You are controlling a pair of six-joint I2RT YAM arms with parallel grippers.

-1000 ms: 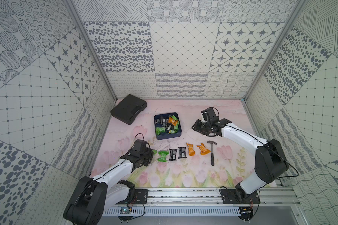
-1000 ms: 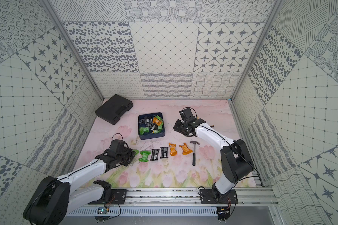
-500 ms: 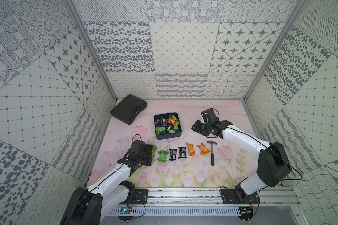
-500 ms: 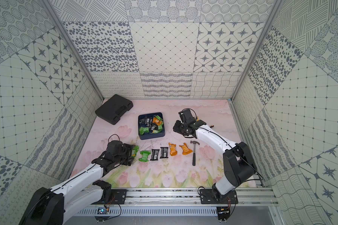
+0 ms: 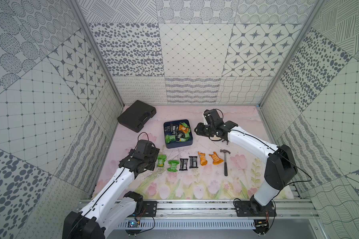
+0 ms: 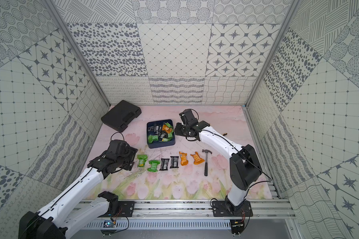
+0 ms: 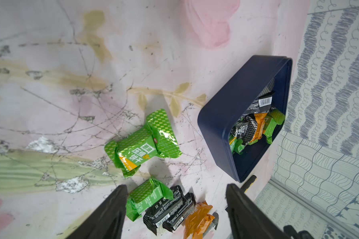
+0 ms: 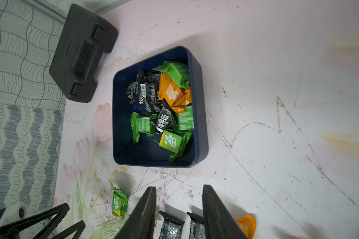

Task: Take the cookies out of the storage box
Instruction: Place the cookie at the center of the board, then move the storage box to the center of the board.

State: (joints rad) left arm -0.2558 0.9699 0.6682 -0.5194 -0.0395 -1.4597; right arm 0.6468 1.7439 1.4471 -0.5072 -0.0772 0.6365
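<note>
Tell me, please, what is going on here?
Two robot arms are emptying cookies from the box onto the table. Six already lie in a row in front of it, two green, two black and two orange, next to a hammer. Several are left in the box. The left end effector is open and empty beside the end green cookie. The right end effector is open and empty beside the box.
</note>
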